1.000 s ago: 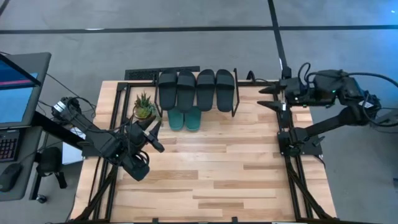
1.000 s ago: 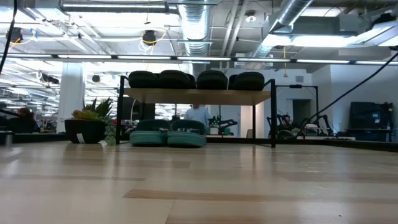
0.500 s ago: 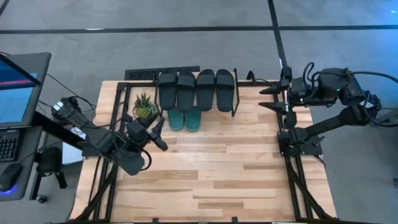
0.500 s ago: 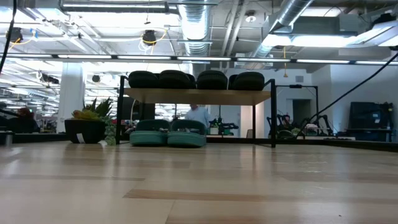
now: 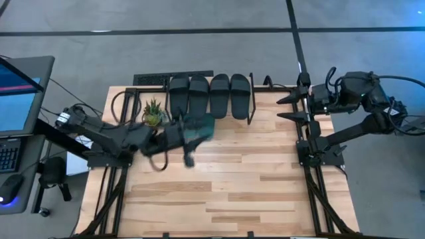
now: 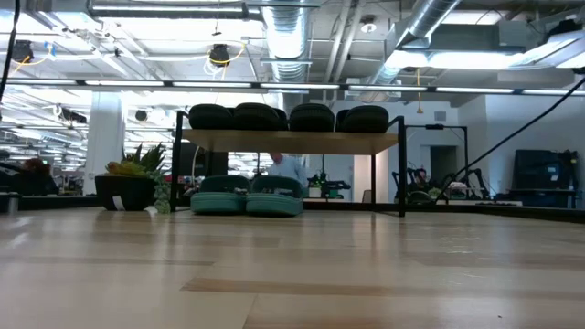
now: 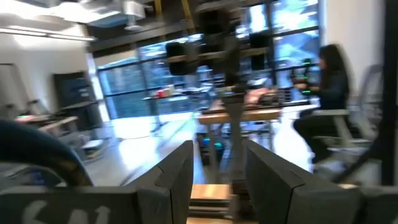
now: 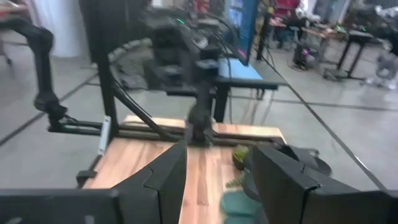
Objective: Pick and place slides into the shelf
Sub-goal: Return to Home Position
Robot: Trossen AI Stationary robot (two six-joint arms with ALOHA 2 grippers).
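Observation:
Several black slides [image 5: 210,95] lie side by side on the shelf's top board [image 6: 288,142]. Two teal slides [image 6: 247,197] rest on the table under it, heels outward. My left gripper [image 5: 189,143] is blurred, raised above the table just in front of the teal slides [image 5: 199,126]. It points about level; its wrist view shows open fingers [image 7: 217,149] with nothing between them. My right gripper [image 5: 287,107] hangs open and empty at the table's right edge, pointing left [image 8: 217,152]. The low view shows neither gripper.
A small potted plant [image 5: 154,113] stands just left of the shelf, close to my left arm. The shelf's thin black legs [image 6: 400,164] frame the space under the board. The near half of the wooden tabletop [image 5: 226,192] lies bare. A monitor [image 5: 16,93] stands off the table's left.
My left gripper has risen and swung from the table's left side toward the right, ending in front of the shelf. It has tipped from slanting down to about level. The slides have not moved.

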